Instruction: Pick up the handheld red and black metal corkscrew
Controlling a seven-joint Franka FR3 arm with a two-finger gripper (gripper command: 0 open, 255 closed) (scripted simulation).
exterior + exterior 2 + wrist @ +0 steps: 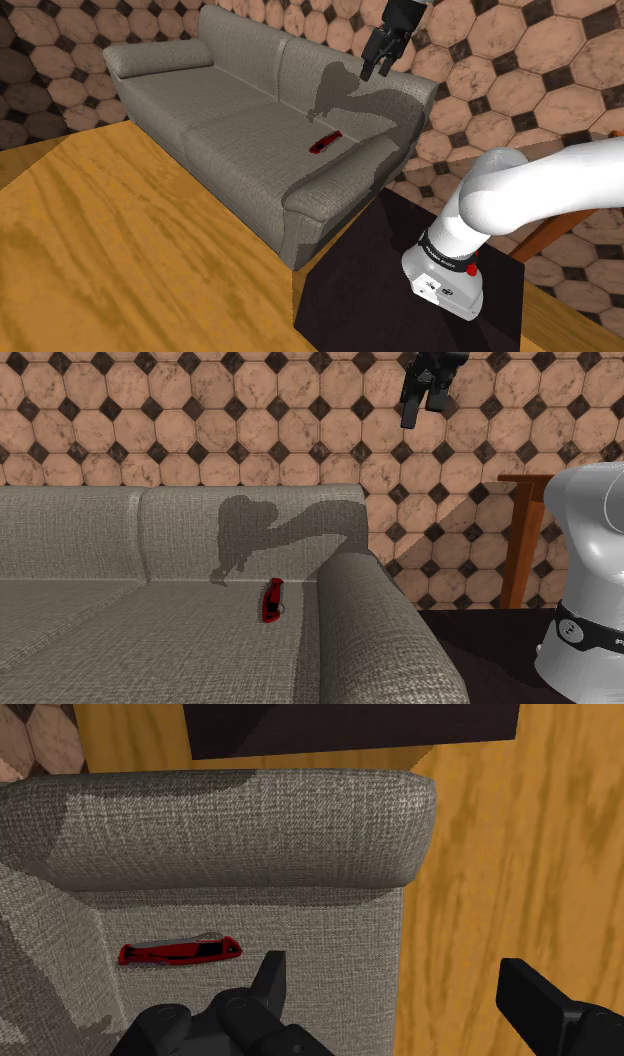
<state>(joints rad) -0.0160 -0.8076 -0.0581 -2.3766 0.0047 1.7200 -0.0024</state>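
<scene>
We're in a home here, a living room by the look of it. Taking up the middle is a long grey woven-fabric sofa (230,130) with two seat cushions and padded arms. Under it runs a warm honey-coloured wooden floor (120,270) with a strong grain, very much a house floor. Behind the sofa stands a wall of salmon-pink octagonal tiles with small dark square insets (200,422), decorative rather than industrial. Off beside the sofa's near arm, against that wall, there's the leg and top edge of a reddish-brown wooden table (515,542).
</scene>
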